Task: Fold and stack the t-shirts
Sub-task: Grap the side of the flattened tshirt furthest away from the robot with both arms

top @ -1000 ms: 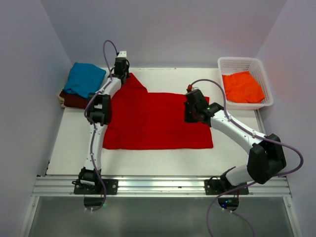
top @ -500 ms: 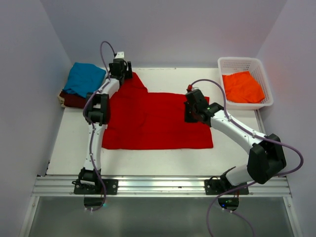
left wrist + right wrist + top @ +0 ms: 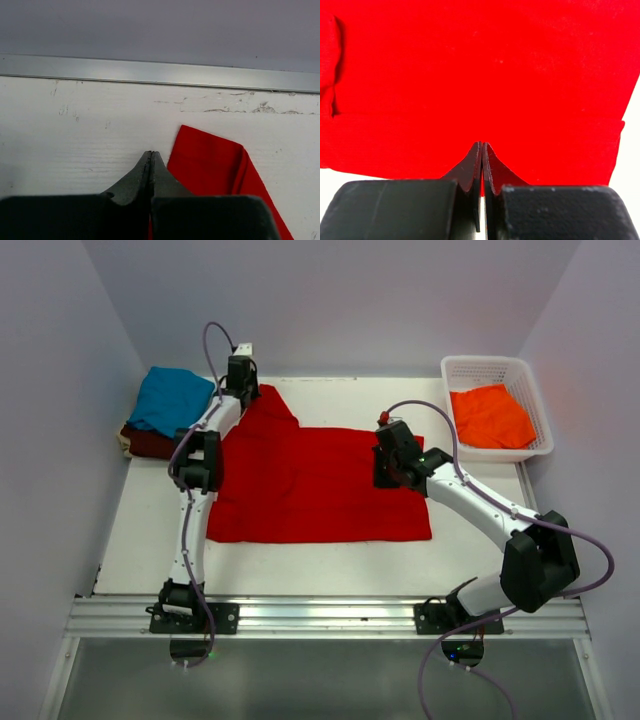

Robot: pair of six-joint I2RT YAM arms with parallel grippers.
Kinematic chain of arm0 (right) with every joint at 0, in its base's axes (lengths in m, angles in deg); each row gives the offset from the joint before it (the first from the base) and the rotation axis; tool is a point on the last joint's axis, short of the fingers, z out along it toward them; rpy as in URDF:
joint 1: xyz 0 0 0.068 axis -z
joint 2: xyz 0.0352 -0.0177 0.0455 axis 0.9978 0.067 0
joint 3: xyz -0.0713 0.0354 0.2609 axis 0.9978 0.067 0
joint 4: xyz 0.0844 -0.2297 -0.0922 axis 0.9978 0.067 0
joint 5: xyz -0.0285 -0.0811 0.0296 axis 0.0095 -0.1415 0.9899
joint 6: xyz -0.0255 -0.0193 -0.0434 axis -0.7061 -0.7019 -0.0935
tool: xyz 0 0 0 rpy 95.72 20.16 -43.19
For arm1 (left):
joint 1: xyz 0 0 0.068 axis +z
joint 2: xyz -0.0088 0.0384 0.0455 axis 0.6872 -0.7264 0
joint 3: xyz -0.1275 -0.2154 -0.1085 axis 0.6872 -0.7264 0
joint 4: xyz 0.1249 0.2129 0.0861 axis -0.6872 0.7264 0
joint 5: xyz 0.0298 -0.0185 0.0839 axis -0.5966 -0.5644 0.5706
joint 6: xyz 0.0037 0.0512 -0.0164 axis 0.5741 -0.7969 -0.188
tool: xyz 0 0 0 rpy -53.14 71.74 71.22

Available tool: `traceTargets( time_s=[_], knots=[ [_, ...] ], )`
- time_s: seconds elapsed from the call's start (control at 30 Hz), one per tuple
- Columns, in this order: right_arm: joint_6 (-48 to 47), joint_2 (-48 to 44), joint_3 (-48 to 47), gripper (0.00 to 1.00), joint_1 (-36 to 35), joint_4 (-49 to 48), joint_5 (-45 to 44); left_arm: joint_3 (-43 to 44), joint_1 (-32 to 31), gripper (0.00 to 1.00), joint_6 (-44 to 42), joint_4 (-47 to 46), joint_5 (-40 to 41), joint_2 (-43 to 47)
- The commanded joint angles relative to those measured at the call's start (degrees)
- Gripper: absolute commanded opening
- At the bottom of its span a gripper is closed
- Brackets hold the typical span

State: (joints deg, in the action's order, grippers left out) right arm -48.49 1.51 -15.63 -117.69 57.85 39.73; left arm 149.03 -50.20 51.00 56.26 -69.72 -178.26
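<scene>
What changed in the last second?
Only the left gripper moved: it twisted briefly and edged slightly left at the far corner of the red shirt, fingers shut. Nothing visibly grasped or released. The right gripper, teal shirt and orange shirt stayed put.

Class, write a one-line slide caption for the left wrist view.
Shut left gripper over the white table, beside a corner of the red t-shirt.
</scene>
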Motion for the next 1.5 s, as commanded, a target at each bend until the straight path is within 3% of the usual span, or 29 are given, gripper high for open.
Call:
traceTargets(
  time_s=[0.0,0.1,0.13,0.23,0.27,0.33,0.47,0.73,0.83,1.3,1.37,1.47],
  knots=[
    [0.6,-0.3,-0.5,0.00,0.1,-0.8,1.2,2.6,1.0,0.00,0.6,2.3,-1.4,-1.2],
    [0.6,-0.5,-0.5,0.00,0.0,-0.9,1.1,1.2,1.1,0.00,0.3,1.8,-2.1,-0.7],
    [0.5,-0.5,-0.4,0.00,0.0,-0.8,1.1,-0.3,1.1,0.18,0.3,0.9,-2.3,-0.1],
    [0.3,-0.6,-0.3,0.00,0.1,-0.7,0.7,-13.0,1.1,0.54,-0.2,-10.6,-2.8,6.1],
    [0.3,-0.6,-0.2,0.00,0.0,-0.5,0.6,-15.6,1.0,0.58,-0.6,-15.8,-2.7,8.9],
    [0.1,-0.5,0.0,0.00,0.1,-0.4,0.6,-17.6,0.9,0.64,-1.4,-17.6,-3.7,9.7],
    [-0.1,0.2,-0.7,0.00,0.1,-0.3,0.3,-10.4,0.5,0.64,-3.4,-13.3,-5.5,6.6],
    [-0.9,2.1,-1.9,0.00,0.1,-0.1,0.4,-9.1,-0.3,0.65,-5.1,-15.6,-9.4,4.9],
    [-0.9,2.8,-2.4,0.00,0.1,0.0,0.5,-1.4,-0.5,0.66,-5.5,-10.2,-10.2,0.7],
    [-0.9,3.4,-3.3,0.00,0.1,-0.4,2.0,6.3,-0.5,0.76,-5.2,2.2,-7.2,-3.0],
    [-1.0,2.9,-3.3,0.00,0.2,-0.3,2.0,6.9,-0.5,0.75,-5.0,3.9,-7.3,-3.4],
    [-0.9,2.1,-3.1,0.00,0.2,-0.6,2.0,6.3,-0.4,0.59,-4.5,5.1,-8.1,-3.2]
  ],
)
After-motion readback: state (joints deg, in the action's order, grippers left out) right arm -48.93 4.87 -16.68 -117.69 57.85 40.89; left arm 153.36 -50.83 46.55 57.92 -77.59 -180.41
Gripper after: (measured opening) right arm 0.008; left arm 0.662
